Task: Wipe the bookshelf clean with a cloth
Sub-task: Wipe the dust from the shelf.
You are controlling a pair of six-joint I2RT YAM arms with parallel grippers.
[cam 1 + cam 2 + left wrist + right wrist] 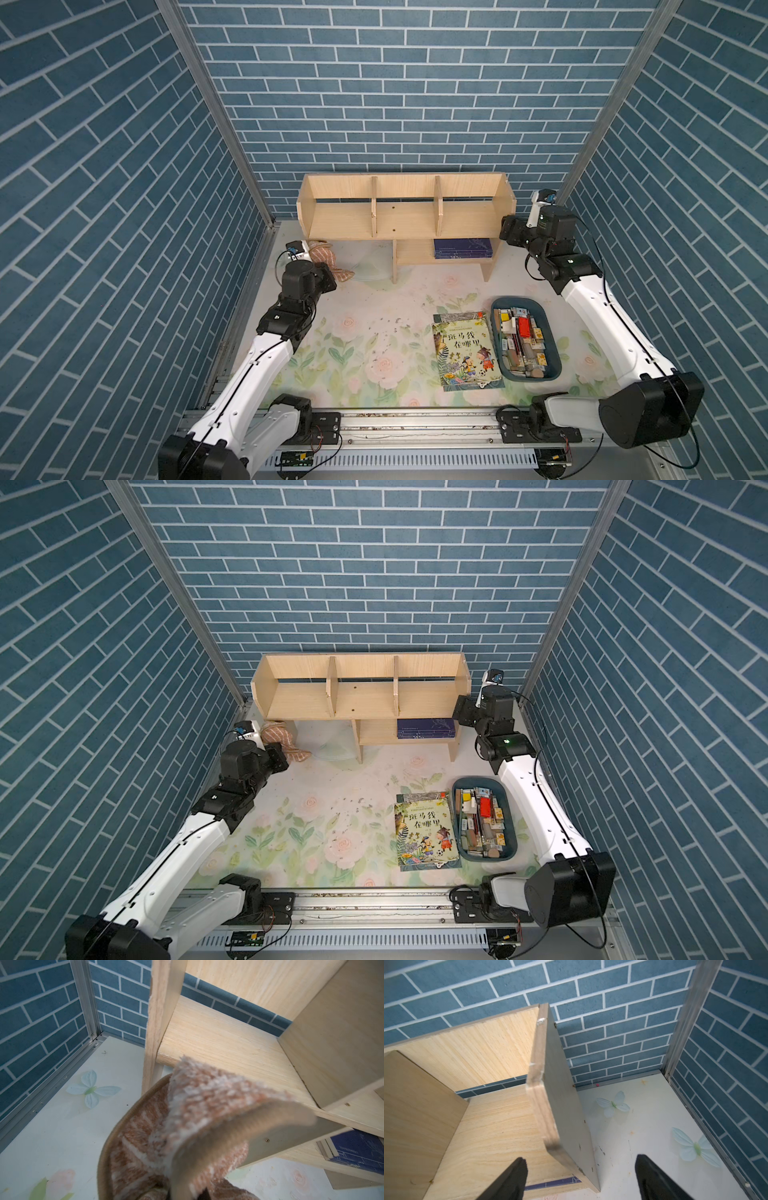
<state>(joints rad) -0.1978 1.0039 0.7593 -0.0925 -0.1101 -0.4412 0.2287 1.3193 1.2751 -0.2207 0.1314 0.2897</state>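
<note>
**Cloth Gripped at the Left End, Right Jaws Wide**

Containers first: the blue bin point(532, 378) sat on the floral mat point(365, 374) by the right arm, crammed with small boxes and blocks, a red one and a yellow one among them, too many and too small to count. The bookshelf point(403, 216) stood against the back wall, its lower shelf carrying a dark blue book point(462, 248) lying flat. The left wrist view showed it topping a small stack, as did the top views.

The count: one bookshelf, two upright dividers, three bays up top. One cloth point(323, 252), one bin, one picture book point(465, 349) flat on the mat just beside the bin. Two arms.

The left gripper point(330, 275) was clamped on the cloth, bunching it at the bookshelf's left end, by the left leg panel and below the upper tier, its fingers buried in fabric in every view. Whether cloth touched wood, could not tell.

The right gripper point(580, 1159) stood wide open, its fingers point(512, 1180) straddling the right end panel, one over the upper board, one outside. Only the right wrist view showed that gap; in both top views the gripper was a dark block at the shelf's end.

Crumbs point(386, 328) dotted the mat's middle in both top views.
</note>
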